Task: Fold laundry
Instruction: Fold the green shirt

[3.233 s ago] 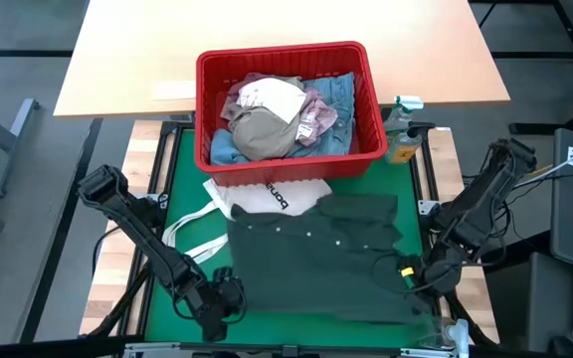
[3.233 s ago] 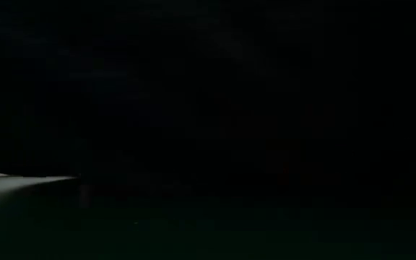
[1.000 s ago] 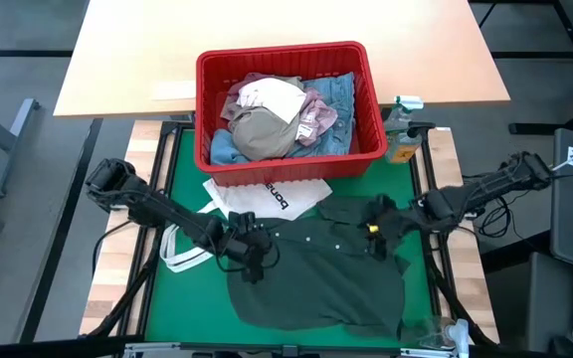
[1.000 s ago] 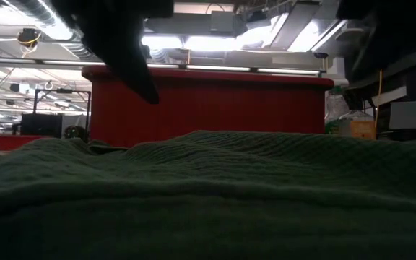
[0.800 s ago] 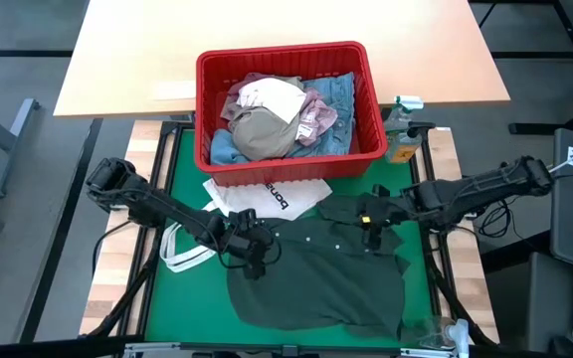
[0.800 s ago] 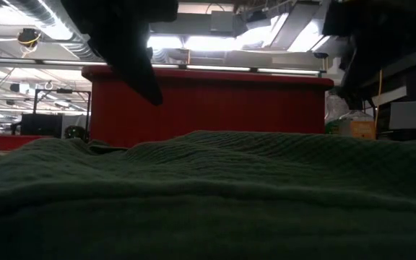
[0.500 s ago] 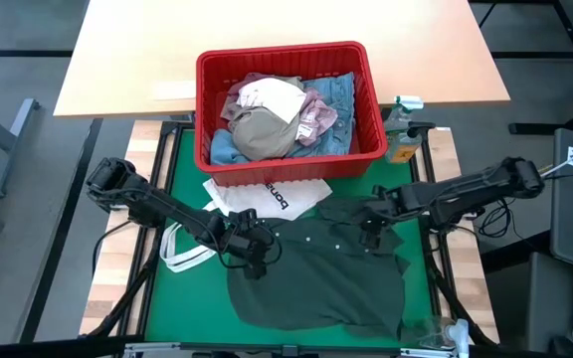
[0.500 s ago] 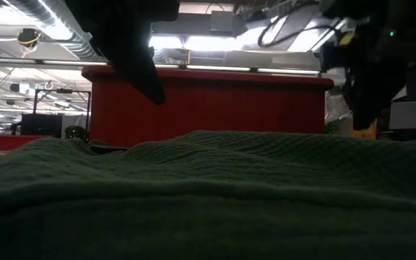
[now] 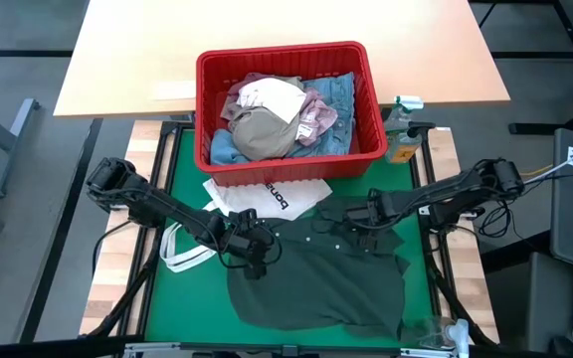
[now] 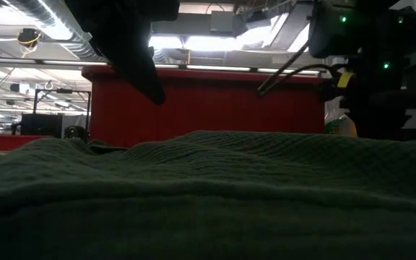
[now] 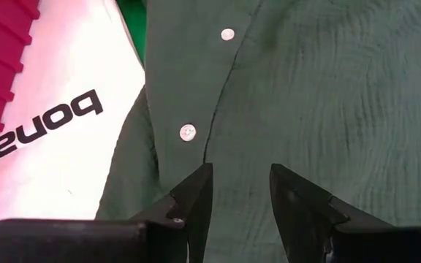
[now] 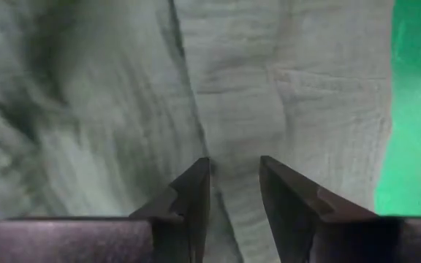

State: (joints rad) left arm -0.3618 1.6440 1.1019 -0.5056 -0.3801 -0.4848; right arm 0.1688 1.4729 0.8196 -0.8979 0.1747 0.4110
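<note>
Dark green top spread on the green worktop in front of the red basket, upper edge lapping onto the white tote bag. Soft crinkled weave, button placket with pale buttons, hem side rumpled toward the near edge. Rest of the laundry heaped in the basket.

Left gripper low over the top's left part, just beside the placket; jaws parted a little, nothing between them. Right gripper over the top's upper right part, jaws likewise slightly apart above a ridge of cloth, no hold visible.

Judged best for a clean fold: pinch only the top, not the bag under it; take matching points either side; lift together; keep the cloth taut; lay edge on edge.
</note>
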